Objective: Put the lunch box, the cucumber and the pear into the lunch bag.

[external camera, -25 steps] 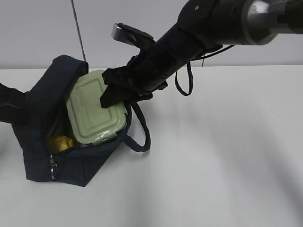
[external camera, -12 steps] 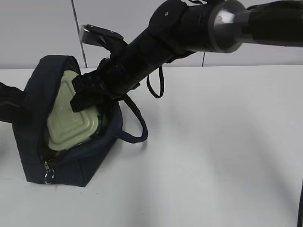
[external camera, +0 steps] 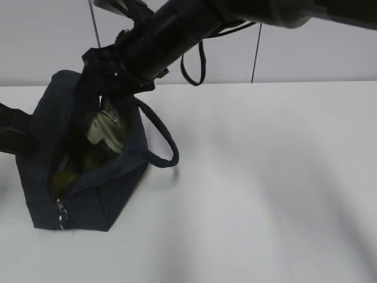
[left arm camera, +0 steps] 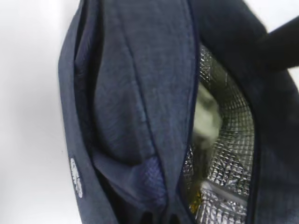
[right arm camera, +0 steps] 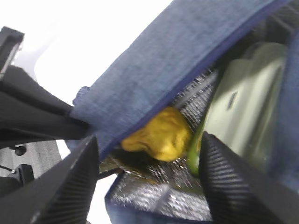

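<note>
My lunch bag [external camera: 88, 194] is matt navy cloth with crinkly silver foil lining [left arm camera: 229, 154]; my pear [right arm camera: 159, 135] looks lumpy, waxy

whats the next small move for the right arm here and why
Probably draw the right gripper up and out of the lunch bag. Its fingers stand apart with nothing between them, and the lunch box already sits inside against the silvery lining, beside the pear and what looks like the cucumber. Nothing seems left to place.
</note>
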Controlling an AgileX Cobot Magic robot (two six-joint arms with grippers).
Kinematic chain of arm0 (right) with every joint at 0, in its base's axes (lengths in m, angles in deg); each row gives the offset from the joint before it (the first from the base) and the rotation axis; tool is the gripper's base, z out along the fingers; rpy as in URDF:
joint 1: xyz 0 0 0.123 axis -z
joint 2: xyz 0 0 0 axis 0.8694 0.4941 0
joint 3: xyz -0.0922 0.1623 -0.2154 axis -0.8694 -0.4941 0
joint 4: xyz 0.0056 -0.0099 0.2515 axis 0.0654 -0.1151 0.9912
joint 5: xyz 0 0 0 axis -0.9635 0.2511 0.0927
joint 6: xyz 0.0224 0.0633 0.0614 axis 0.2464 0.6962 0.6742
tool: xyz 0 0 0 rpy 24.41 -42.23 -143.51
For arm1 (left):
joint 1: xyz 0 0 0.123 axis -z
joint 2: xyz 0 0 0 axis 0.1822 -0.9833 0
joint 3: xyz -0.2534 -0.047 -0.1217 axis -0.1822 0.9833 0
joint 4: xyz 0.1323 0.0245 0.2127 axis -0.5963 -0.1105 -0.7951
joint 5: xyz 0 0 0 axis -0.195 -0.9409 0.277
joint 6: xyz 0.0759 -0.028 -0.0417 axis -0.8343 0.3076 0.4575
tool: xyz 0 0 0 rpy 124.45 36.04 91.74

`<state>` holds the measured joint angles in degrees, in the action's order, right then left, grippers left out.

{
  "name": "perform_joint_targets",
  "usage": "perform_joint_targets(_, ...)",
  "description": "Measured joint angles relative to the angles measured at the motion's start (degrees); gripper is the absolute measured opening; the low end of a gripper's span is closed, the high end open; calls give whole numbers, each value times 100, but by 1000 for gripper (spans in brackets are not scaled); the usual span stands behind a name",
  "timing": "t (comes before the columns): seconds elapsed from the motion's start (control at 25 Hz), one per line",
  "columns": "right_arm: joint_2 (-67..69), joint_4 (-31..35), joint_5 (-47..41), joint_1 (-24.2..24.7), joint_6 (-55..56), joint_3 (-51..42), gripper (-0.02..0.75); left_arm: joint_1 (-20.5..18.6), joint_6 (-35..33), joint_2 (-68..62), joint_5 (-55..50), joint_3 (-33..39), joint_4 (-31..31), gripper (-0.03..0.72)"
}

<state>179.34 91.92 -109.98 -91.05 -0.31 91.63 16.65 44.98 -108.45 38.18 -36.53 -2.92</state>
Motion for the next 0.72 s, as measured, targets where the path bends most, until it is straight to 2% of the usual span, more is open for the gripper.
perform_joint_targets(0.24, -24, -1245, -392, 161, 871, 147, 480, 0, 0, 0, 0, 0, 0, -15)
perform_joint_targets(0.48, 93, -1275, -413, 139, 969, 161, 461, 0, 0, 0, 0, 0, -6, -15)
perform_joint_targets(0.6, 325, -1078, -403, 108, 969, 161, 440, 0, 0, 0, 0, 0, -6, -15)
perform_joint_targets(0.68, 456, -957, -341, 82, 958, 161, 402, 0, 0, 0, 0, 0, -6, -15)
perform_joint_targets(0.72, 499, -957, -301, 80, 948, 161, 349, 0, 0, 0, 0, 0, -6, -15)
